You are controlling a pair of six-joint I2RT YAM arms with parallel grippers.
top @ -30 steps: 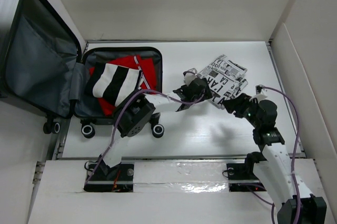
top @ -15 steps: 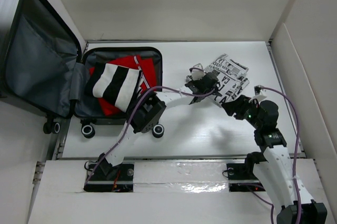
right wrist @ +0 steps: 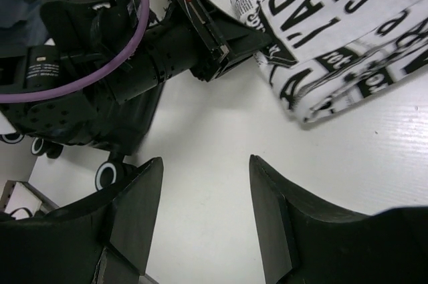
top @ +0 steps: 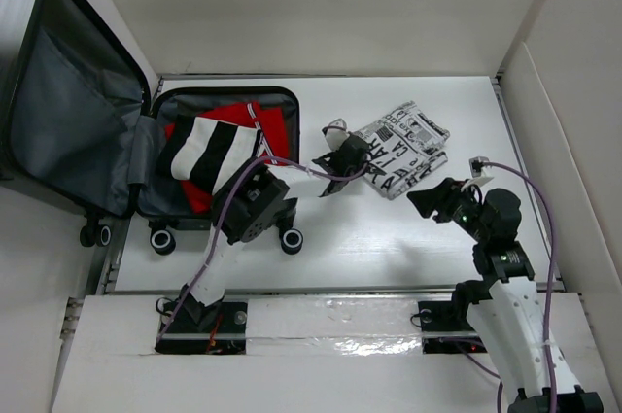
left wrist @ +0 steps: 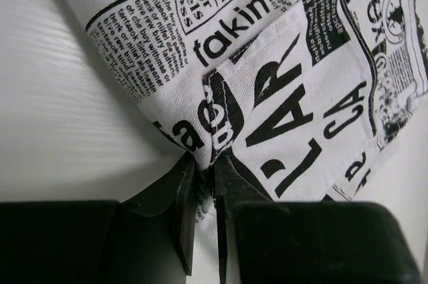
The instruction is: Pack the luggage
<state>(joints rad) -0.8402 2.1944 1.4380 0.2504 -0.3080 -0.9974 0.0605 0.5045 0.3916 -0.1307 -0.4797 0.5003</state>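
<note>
The luggage (top: 87, 112) lies open at the left, grey-lined lid up, with a red garment (top: 277, 126) and a black-and-white striped cloth (top: 209, 153) in its tray. A folded newspaper-print cloth (top: 403, 146) (left wrist: 281, 83) (right wrist: 334, 37) rests on the white table to the right of the luggage. My left gripper (top: 352, 155) (left wrist: 206, 167) is shut on that cloth's near-left edge, a fold pinched between the jaws. Below and right of the cloth my right gripper (top: 432, 201) (right wrist: 204, 177) hovers open above bare table with nothing between its fingers.
The left arm's elbow (top: 255, 207) hangs over the luggage's front wheels (top: 292, 240). White walls enclose the table (top: 389, 238) at the back and right. A raised white ledge (top: 321, 321) with both arm bases runs along the near edge.
My left gripper closed on the newspaper-print cloth's edge and drew back leftward, dragging the cloth slightly left. The right gripper stayed roughly where it was beside the cloth, rising slightly.
</note>
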